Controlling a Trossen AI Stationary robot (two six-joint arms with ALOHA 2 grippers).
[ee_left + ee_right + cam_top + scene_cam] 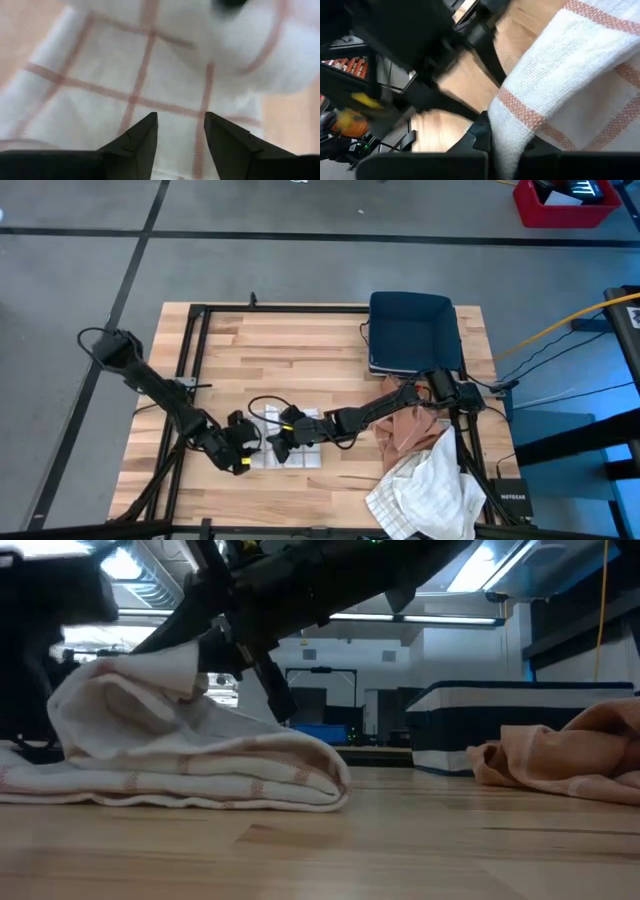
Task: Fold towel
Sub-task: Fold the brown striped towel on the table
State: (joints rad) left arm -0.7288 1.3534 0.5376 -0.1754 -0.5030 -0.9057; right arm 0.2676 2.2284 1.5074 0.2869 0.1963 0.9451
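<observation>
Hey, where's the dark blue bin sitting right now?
In the high view the dark blue bin sits at the table's far edge on the right side, just beyond the heap of orange cloth beside the right arm.

free: bare wood far side of table [300, 340] | blocked: blue bin [413, 330], cloth pile [420, 470] on right

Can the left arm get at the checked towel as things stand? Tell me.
Probably yes. The left gripper hangs open right at the white checked towel, whose cloth fills its wrist view with nothing between. The right gripper, shut on a raised fold of that towel, crowds the far side.
</observation>
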